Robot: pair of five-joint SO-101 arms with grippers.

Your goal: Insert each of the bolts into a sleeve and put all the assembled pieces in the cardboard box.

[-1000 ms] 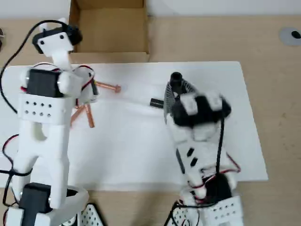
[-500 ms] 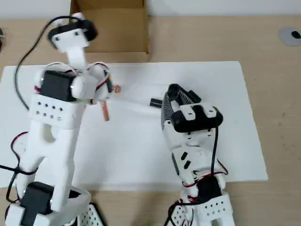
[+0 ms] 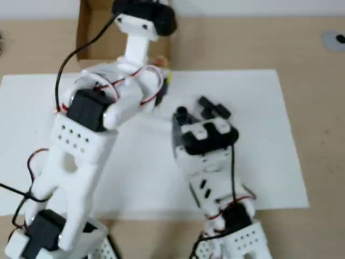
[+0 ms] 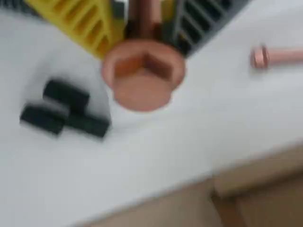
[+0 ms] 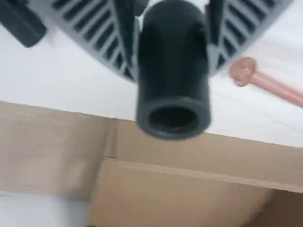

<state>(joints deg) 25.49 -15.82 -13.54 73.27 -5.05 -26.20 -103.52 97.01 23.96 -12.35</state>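
Two loaded tools: left tool [image 4: 144, 16] clamps a bolt [image 4: 144, 75], right tool [image 5: 173, 23] clamps a sleeve [image 5: 173, 90], both above the table [image 3: 312, 54] near the cardboard box [image 3: 89, 24]. Square shank to bore, then push gently.

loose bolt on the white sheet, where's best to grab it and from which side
Probably its shank, just behind the head, coming straight down and pinching across it. The loose bolt lies flat on the white sheet with both sides free, and the wide head would stop it slipping.
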